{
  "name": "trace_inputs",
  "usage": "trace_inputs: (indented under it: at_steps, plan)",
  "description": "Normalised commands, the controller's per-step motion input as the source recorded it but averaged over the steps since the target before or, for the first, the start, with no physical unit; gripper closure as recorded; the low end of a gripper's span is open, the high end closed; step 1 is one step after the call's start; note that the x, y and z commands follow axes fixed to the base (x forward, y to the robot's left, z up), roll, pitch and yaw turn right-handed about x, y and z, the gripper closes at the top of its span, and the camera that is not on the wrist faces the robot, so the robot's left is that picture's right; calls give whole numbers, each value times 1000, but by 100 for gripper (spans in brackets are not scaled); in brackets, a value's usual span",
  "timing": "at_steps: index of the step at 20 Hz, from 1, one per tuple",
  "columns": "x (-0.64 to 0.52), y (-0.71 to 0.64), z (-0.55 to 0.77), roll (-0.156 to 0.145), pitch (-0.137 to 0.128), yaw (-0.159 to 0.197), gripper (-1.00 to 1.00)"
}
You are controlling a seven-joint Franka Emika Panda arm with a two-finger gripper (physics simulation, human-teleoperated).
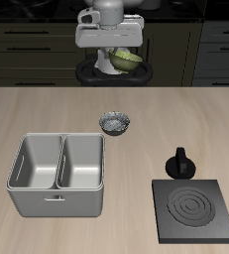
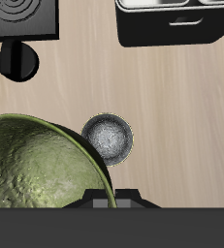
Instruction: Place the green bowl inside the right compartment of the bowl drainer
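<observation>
The green bowl (image 1: 128, 60) hangs tilted high above the back of the table, and my gripper (image 1: 116, 57) is shut on its rim. In the wrist view the green bowl (image 2: 36, 165) looms large, its speckled olive surface close to the camera, with both fingers (image 2: 106, 201) at its rim. The bowl drainer (image 1: 58, 189), a light grey bin with two deep wells, stands near the table's front edge, far below and forward of the gripper. Both of its wells show nothing inside. Only part of the bowl drainer (image 2: 172, 29) shows in the wrist view.
A grey-white patterned bowl (image 1: 117, 123) (image 2: 109, 136) sits mid-table, just behind the drainer. A flat dark square plate with rings (image 1: 193, 208) (image 2: 21, 19) lies at the front, with a small black knobbed object (image 1: 180, 164) (image 2: 19, 63) just behind it.
</observation>
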Motion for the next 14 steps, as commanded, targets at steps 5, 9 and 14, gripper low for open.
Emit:
trace_inputs:
  at_steps: [5,9,14]
  plan:
    - [-145,-500,37,-122,-25,41,100]
    - [-149,-453,102,-80,-19,7,100]
    - [-127,-355,80,-70,-19,-2,100]
